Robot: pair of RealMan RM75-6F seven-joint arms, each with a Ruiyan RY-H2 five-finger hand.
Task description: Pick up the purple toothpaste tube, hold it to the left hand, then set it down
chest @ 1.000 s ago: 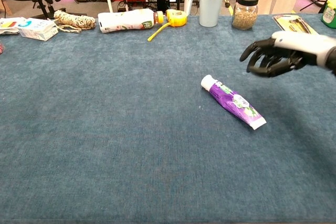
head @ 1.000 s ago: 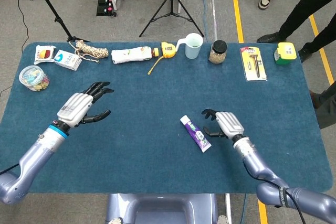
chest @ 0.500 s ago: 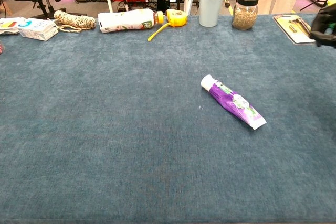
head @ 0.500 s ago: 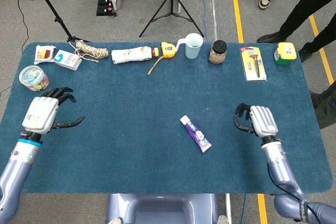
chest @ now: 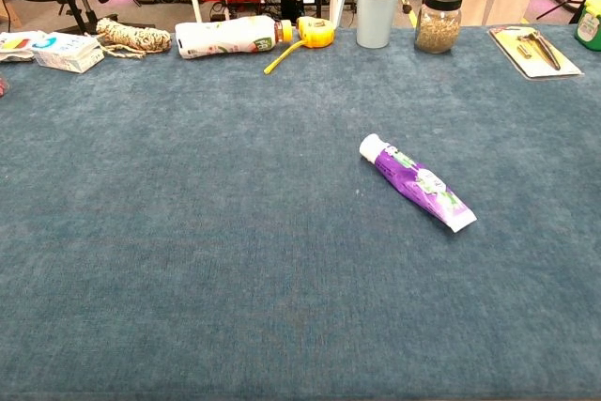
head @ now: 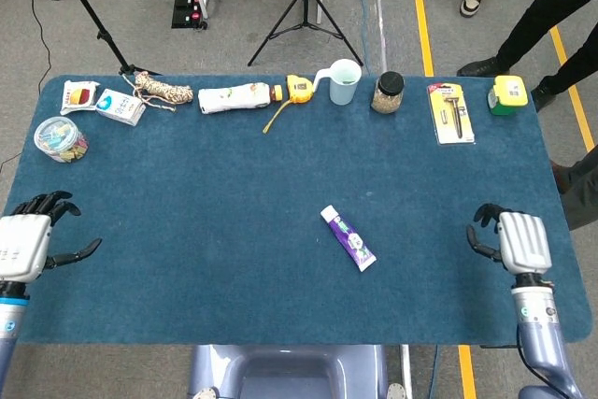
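The purple toothpaste tube (head: 348, 237) lies flat on the blue table (head: 234, 193), white cap pointing away from me; the chest view shows the tube (chest: 418, 181) alone, with neither hand in frame. My left hand (head: 26, 240) hovers at the table's near left edge, fingers apart and holding nothing. My right hand (head: 513, 240) is at the near right edge, well to the right of the tube, its fingers curled in part-way with nothing in them.
Along the far edge stand a white bottle on its side (head: 234, 97), a yellow tape measure (head: 297, 89), a light blue jug (head: 342, 82), a glass jar (head: 387, 92), a packaged razor (head: 450, 112) and a yellow-green box (head: 506, 94). Snack packs and a tub (head: 61, 138) sit far left.
Both hands have drawn back from the middle of the table to its near corners, the right hand leaving the tube's side. The tube has not moved.
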